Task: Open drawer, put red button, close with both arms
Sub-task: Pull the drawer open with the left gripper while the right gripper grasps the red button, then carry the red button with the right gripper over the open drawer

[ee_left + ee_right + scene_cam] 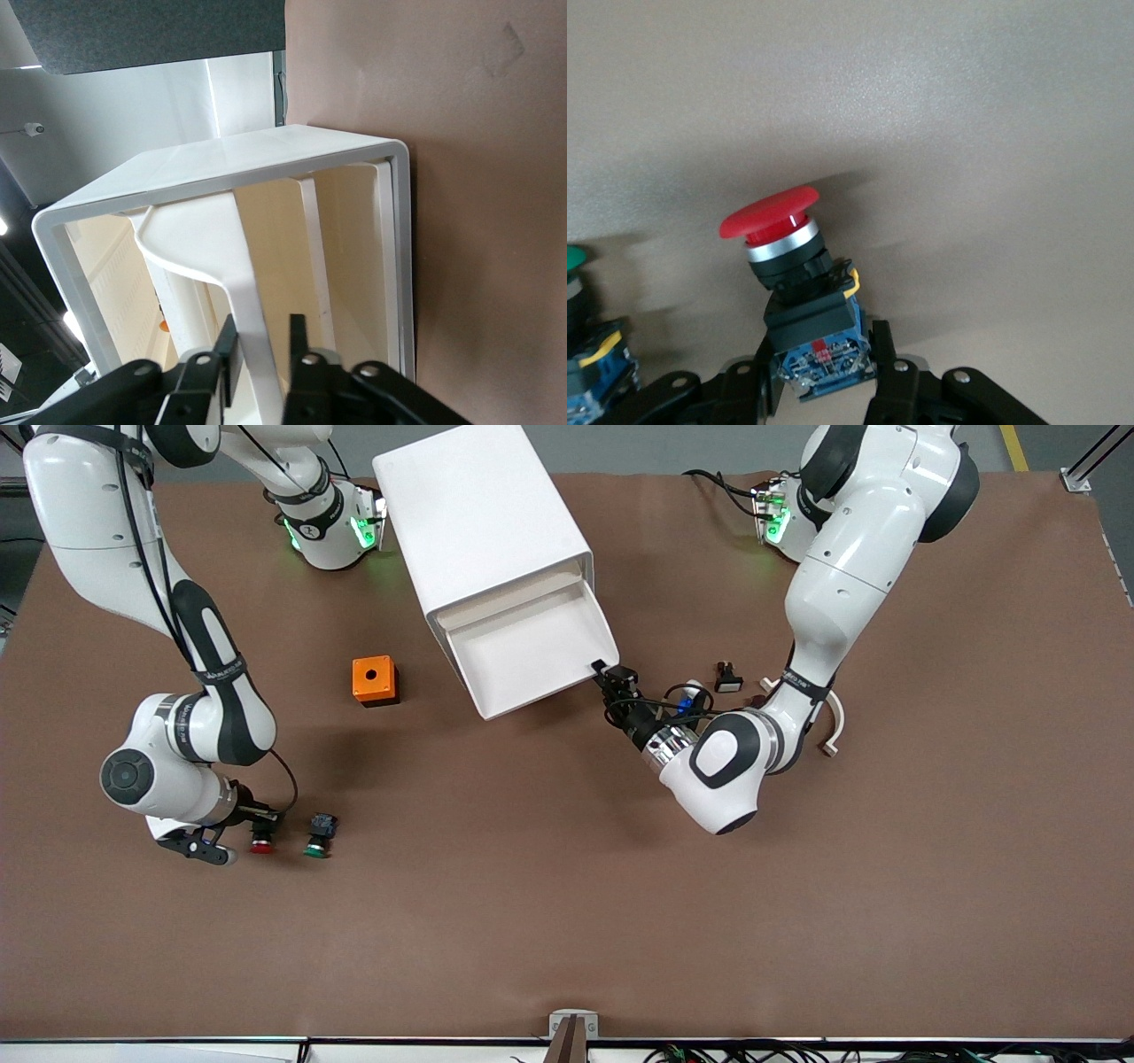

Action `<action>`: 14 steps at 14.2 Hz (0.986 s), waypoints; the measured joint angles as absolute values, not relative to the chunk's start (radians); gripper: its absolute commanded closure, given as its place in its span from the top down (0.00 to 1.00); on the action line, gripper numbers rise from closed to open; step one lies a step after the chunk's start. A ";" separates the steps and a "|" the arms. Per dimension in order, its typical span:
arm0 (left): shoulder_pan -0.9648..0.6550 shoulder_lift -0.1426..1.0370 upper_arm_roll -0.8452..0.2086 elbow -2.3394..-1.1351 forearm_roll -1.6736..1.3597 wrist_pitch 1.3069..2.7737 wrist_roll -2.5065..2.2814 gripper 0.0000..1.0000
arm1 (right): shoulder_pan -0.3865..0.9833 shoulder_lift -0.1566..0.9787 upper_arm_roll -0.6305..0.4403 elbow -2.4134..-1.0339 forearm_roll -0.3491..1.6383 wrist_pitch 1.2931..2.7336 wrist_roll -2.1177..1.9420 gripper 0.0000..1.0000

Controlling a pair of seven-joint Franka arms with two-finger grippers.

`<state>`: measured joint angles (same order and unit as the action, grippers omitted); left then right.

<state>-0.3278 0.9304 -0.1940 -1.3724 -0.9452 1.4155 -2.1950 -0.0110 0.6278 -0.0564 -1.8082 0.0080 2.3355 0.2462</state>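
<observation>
Lying flat, red button (793, 283) cap faces front camera.

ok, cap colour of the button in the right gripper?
Red button, clearest in the right wrist view.

- Bright, even overhead light; soft shadows fall on the brown counter (567, 886).
- Glossy white arms show mild glare.
- Wrist views look slightly soft.

A wide table (567, 921) covered in matte brown sheeting fills most of the front view, evenly lit with soft shadows. Grey floor (673, 447) shows above it, crossed by a yellow stripe (1014, 447) near one corner. The left wrist view shows a pale wall (115, 115) below a dark grey panel (151, 31).
</observation>
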 measured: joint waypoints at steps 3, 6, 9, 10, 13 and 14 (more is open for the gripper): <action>-0.317 0.931 -0.193 -1.368 -0.945 1.433 -2.124 0.99 | -0.008 0.578 -0.052 -1.723 0.067 2.136 0.265 0.00; -0.295 0.930 -0.194 -1.334 -0.945 1.434 -1.956 0.99 | 0.011 0.494 -0.047 -1.690 0.160 2.004 0.292 0.00; -0.279 0.927 -0.195 -1.283 -0.946 1.433 -1.757 0.99 | 0.076 0.410 -0.041 -1.689 0.177 1.912 0.437 0.00; -0.276 0.927 -0.193 -1.265 -0.946 1.433 -1.684 0.99 | 0.111 0.378 -0.038 -1.689 0.178 1.878 0.509 0.00; -0.273 0.923 -0.167 -1.233 -0.919 1.433 -1.426 0.99 | 0.248 0.279 -0.032 -1.690 0.186 1.802 0.788 0.00; -0.271 0.921 -0.160 -1.229 -0.896 1.433 -1.327 0.99 | 0.306 0.250 -0.030 -1.691 0.197 1.791 0.899 0.00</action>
